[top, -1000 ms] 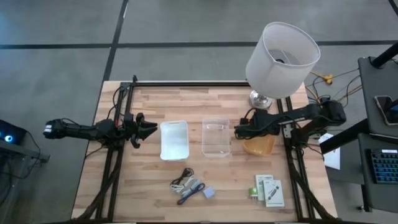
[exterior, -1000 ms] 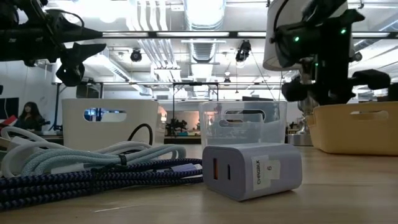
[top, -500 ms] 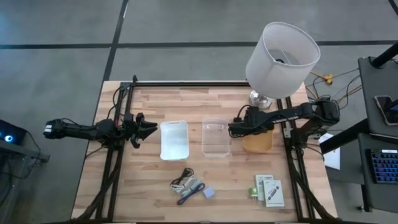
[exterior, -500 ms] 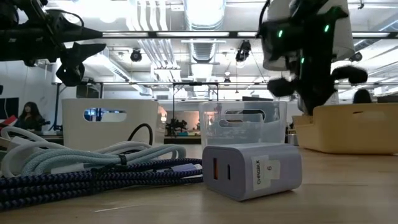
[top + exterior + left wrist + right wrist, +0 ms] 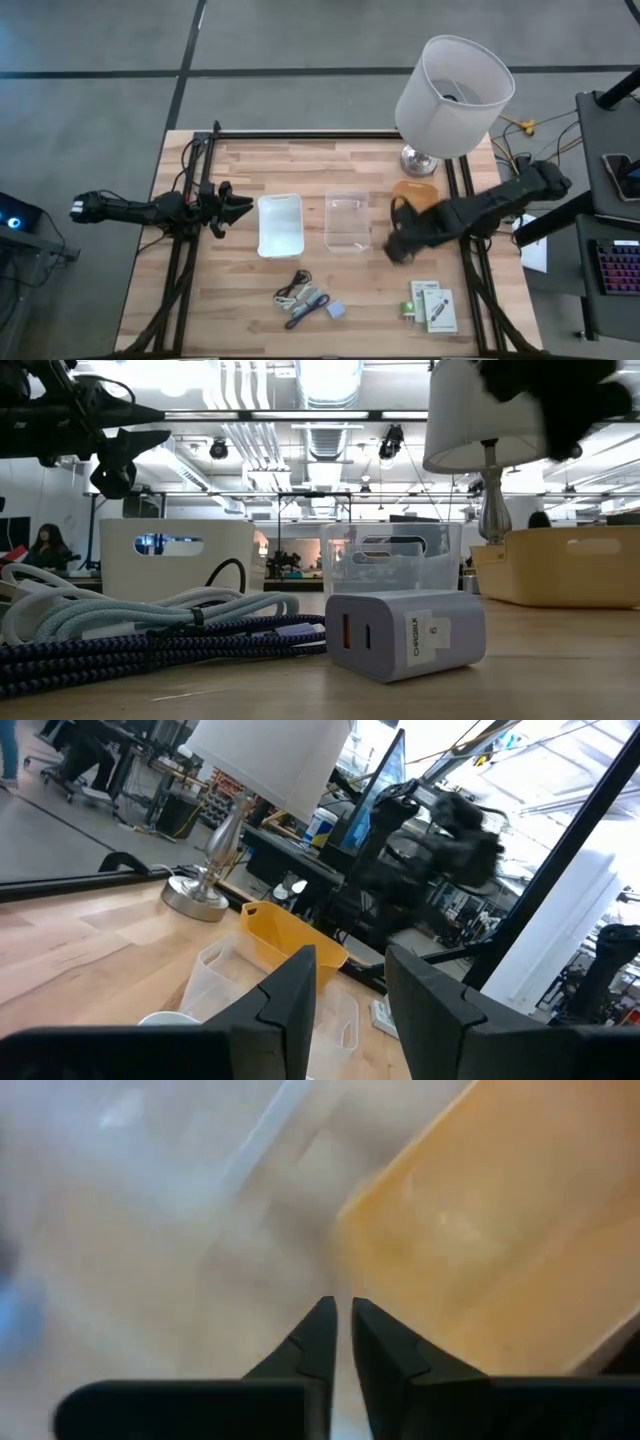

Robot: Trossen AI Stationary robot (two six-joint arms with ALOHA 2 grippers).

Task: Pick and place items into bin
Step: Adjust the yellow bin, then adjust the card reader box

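Beside the clear bin point(image 5: 348, 222), the right gripper point(image 5: 397, 246) is hanging with fingers nearly pinched together and nothing between them. I judge it hangs well clear above the yellow bin point(image 5: 415, 196) and the thin plastic wall. Nearer the table's front edge, the braided cable bundle point(image 5: 301, 297), the lavender block point(image 5: 336, 311) and the flat white packets point(image 5: 432, 305) are lying untouched. Beyond the white bin point(image 5: 280, 224), the left gripper point(image 5: 238, 206) is waiting, parted and empty.

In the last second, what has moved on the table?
The right gripper swung away from the yellow bin, out toward the table's front, and is now beside the clear bin, carrying nothing; its fingers are nearly together. The yellow bin sits nearer the lamp than before. The left gripper, white bin, cables, charger block and white packets stayed put.
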